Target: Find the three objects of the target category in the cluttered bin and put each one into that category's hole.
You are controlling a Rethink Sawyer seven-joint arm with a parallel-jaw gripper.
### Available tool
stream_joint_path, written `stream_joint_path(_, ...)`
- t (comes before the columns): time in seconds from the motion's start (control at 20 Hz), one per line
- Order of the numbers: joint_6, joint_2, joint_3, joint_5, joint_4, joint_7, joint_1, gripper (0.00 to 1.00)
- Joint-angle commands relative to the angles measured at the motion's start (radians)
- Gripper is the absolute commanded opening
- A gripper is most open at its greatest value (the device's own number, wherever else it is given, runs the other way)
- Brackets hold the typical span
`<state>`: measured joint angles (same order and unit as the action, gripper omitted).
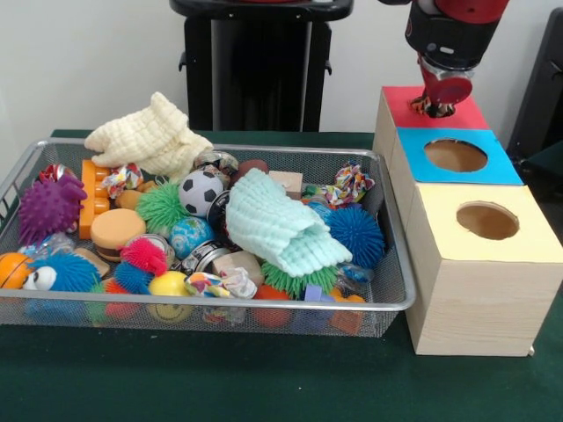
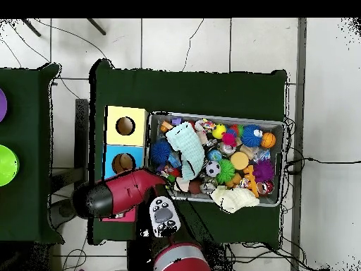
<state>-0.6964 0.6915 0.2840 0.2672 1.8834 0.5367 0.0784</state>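
Note:
The wire-mesh bin (image 1: 264, 303) stands on the green table, full of toys; it also shows in the overhead view (image 2: 283, 162). My gripper (image 1: 434, 107) hangs right over the red-panelled hole (image 1: 471, 114) at the far end of the wooden box. A small orange-and-black striped tiger (image 1: 428, 107) is held under it, at the hole's mouth, and hides the hole's opening. In the overhead view my red arm (image 2: 120, 194) covers the red panel and the gripper. I cannot make out a tan-orange bear among the clutter.
The blue-panelled hole (image 1: 455, 156) and the yellow-panelled hole (image 1: 487, 221) lie nearer the camera on the same box. A cream cloth (image 1: 154, 136) and a mint cloth (image 1: 281, 224) lie over spiky balls, a soccer ball (image 1: 201, 192) and rope toys.

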Motion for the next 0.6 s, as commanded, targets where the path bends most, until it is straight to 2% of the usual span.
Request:
stream_joint_path(0.05, -0.122, 0.009, -0.035, 0.025, 0.026, 0.169, 0.006, 1.00)
stream_joint_path(0.6, -0.118, 0.009, -0.038, 0.030, 0.015, 0.169, -0.009, 1.00)
